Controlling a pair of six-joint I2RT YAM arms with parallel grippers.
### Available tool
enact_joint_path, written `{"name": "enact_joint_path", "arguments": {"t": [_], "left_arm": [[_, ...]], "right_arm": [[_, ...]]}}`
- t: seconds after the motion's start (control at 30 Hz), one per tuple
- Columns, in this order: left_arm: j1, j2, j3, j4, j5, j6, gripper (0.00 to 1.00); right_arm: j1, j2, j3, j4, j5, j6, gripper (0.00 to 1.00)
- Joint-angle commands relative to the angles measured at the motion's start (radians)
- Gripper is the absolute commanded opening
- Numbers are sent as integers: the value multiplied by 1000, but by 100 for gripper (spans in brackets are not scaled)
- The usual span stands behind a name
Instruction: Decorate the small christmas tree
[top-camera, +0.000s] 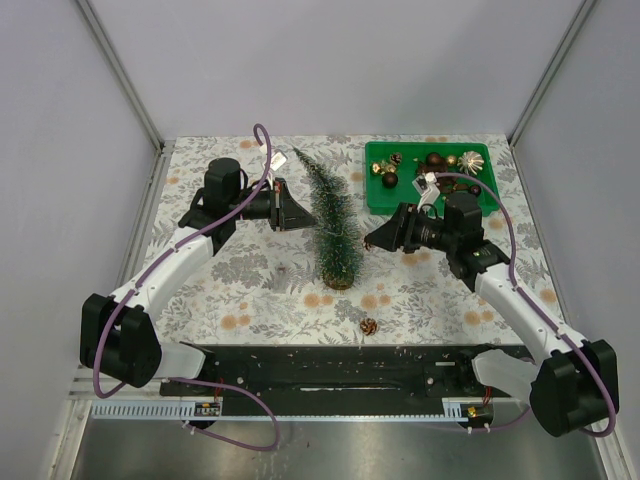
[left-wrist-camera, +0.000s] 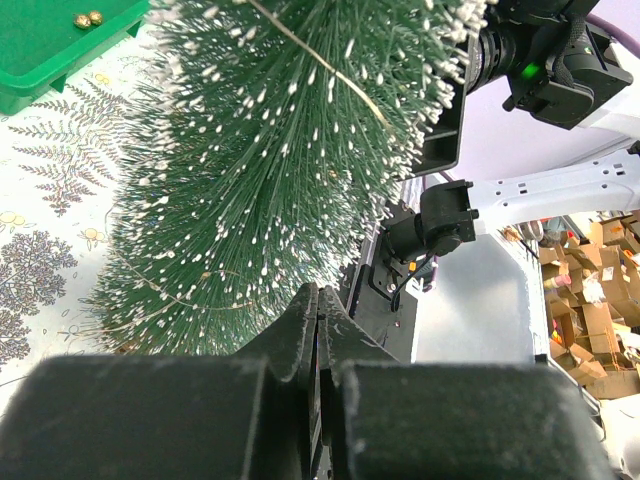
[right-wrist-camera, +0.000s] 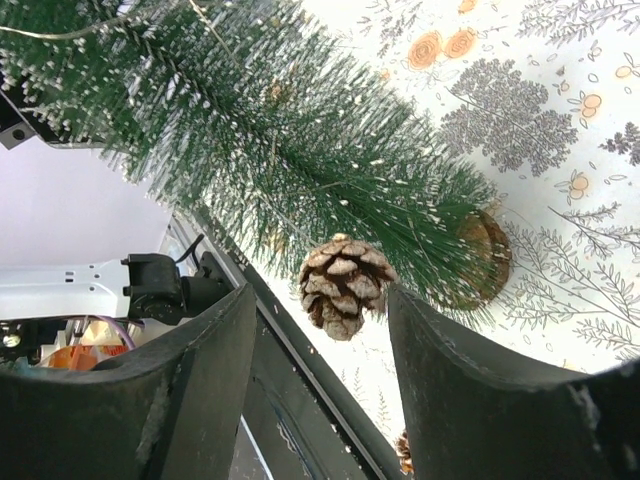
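The small christmas tree (top-camera: 335, 222) stands upright mid-table on its round wooden base (top-camera: 338, 277). My left gripper (top-camera: 300, 215) is shut and empty, its tips against the tree's left side; in the left wrist view the closed left gripper (left-wrist-camera: 318, 300) sits just under the frosty bristles (left-wrist-camera: 290, 170). My right gripper (top-camera: 372, 240) is at the tree's lower right side. In the right wrist view the right gripper (right-wrist-camera: 320, 295) stands open around a frosted pine cone (right-wrist-camera: 343, 285) that hangs from the tree (right-wrist-camera: 280, 150), close to one finger (right-wrist-camera: 440, 350).
A green tray (top-camera: 375, 195) with several ball and cone ornaments stands at the back right, behind the right arm. A loose pine cone (top-camera: 368, 326) lies on the floral tablecloth in front of the tree, near the table's front edge.
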Motion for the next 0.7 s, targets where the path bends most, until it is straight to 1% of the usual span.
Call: {"name": "enact_joint_path", "arguments": {"t": [0.0,0.1,0.17,0.27,0.37,0.47,0.5,0.53,0.6,0.63,0.67], "left_arm": [[-1,-38,25,23,29,13,0],[-1,-39,26,23,31,16,0],[0,-42,29,-9,29,23,0],[5,-44,45,-46,29,42,0],[6,-45,69,-103,26,75,10],[9,-53,80,-149,26,104,15],[11,-59,83,-164,25,114,18],[13,-62,89,-179,23,124,24],[16,-71,97,-218,16,144,41],[17,-76,103,-242,11,163,51],[20,-79,112,-264,3,177,58]], "right_arm": [[8,-30,6,-32,44,-25,64],[8,-36,20,-63,89,-39,67],[5,-53,28,-88,133,-45,70],[-8,-80,43,-114,202,-53,76],[-26,-97,71,-138,253,-54,79],[-41,-96,103,-169,294,-64,80],[-48,-96,112,-174,313,-62,80],[-54,-94,120,-178,337,-61,80],[-75,-74,143,-189,383,-51,82],[-87,-51,164,-197,415,-48,82],[-95,-22,190,-210,449,-48,82]]}}
